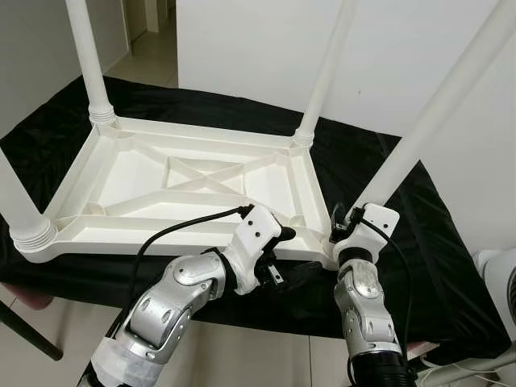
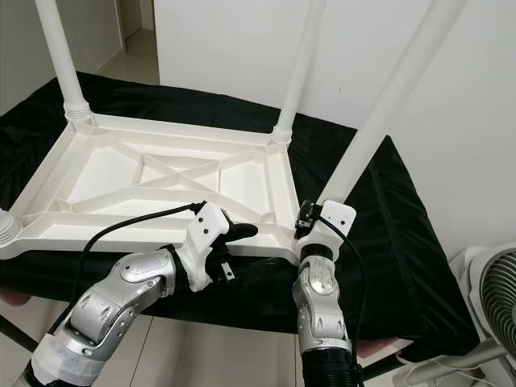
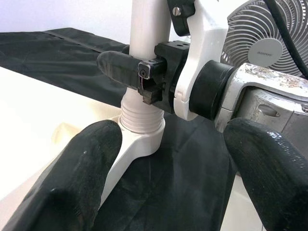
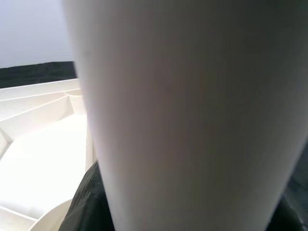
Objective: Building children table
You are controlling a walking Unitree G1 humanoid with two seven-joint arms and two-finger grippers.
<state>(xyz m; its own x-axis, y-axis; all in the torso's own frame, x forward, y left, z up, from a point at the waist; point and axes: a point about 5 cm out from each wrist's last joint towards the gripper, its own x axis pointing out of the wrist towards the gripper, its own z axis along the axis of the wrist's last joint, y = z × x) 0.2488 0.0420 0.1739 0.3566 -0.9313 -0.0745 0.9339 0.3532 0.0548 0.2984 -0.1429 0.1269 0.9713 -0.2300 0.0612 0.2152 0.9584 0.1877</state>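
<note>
While the white children's table [image 1: 189,181] lies upside down on a black cloth [image 1: 419,242] draped over the worktop, 4 legs rise from its corners, and the one that matters is the near-right leg [image 1: 419,133]. Its long axis leans up and away to the robot's right from the threaded collar [image 3: 141,118] seated in the corner socket. The right claw [image 3: 144,72] is clamped around this leg just above the collar, its wrist view pressed against the white tube. The left claw [image 3: 168,163] hovers with fingers spread wide, just to the left of that same corner, aimed across at the collar, touching nothing. I judge the right arm is the one placed to turn or seat the leg, about its own axis; the left could steady the tabletop's rim [image 1: 290,248].
</note>
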